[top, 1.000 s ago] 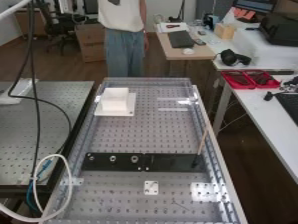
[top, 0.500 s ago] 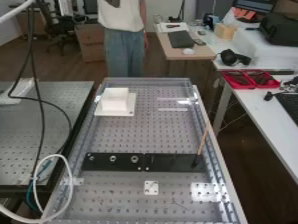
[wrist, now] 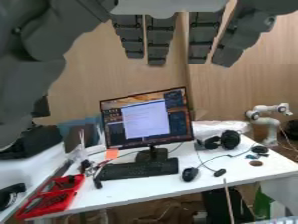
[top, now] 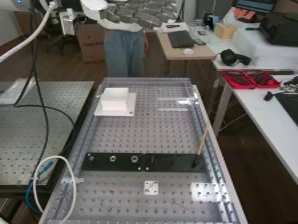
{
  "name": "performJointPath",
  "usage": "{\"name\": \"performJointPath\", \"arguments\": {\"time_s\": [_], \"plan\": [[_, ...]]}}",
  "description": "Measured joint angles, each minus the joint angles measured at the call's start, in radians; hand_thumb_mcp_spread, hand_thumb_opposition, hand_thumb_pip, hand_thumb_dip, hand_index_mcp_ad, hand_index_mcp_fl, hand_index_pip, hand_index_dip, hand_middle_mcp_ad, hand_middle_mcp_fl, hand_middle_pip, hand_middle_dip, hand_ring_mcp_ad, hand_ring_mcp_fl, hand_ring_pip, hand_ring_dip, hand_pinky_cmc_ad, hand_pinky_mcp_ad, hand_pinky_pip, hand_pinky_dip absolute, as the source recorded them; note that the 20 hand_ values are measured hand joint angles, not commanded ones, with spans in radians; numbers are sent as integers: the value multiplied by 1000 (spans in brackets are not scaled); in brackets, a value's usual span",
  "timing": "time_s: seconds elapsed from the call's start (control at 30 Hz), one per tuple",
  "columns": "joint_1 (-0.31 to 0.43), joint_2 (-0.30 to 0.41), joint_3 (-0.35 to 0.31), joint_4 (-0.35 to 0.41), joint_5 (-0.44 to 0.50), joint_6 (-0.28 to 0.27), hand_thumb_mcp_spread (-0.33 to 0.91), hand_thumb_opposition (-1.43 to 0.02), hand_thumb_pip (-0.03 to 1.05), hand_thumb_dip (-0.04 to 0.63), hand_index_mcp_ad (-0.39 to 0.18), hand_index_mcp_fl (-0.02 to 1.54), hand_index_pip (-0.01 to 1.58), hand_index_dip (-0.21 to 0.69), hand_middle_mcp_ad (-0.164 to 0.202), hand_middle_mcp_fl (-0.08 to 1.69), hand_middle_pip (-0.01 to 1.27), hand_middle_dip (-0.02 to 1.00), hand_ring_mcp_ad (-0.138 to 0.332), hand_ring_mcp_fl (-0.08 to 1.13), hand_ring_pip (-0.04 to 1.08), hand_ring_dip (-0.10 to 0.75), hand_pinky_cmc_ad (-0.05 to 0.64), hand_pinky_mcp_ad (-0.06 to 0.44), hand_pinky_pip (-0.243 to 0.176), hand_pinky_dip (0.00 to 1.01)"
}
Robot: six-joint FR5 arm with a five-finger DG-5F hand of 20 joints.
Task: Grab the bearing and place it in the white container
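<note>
1 hand (wrist: 159,40), empty, fingers straight, held high, presumably for clearance; lower than it, white container (top: 115,102); farther from it, 3 metal rings (top: 113,159) (the largest likely the bearing (top: 135,159)), rowed on black plate (top: 103,165), presumably to stop them straying.

The white container (top: 115,102) looks smooth and matt, the bench (top: 136,137) metal.
</note>
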Motion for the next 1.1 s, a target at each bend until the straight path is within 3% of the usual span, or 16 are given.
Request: {"name": "performJointPath", "arguments": {"time_s": [0.3,0.53,0.87,1.1], "plan": [[29,3,-104,94,80,-22,183,-665,443,3,-10,24,82,93,24,26,138,155,171,31,101,59,297,183,-58,188],[38,2,-191,186,147,-31,218,-688,476,47,-14,24,82,47,24,38,138,155,173,31,101,59,297,183,-58,192],[22,-55,-292,308,245,0,267,-721,539,103,-51,42,101,16,24,35,134,164,176,24,101,59,297,180,-58,192],[-2,-111,-342,399,300,19,302,-723,559,141,-77,42,283,16,24,2,134,169,166,17,101,73,297,197,-61,192]]}}
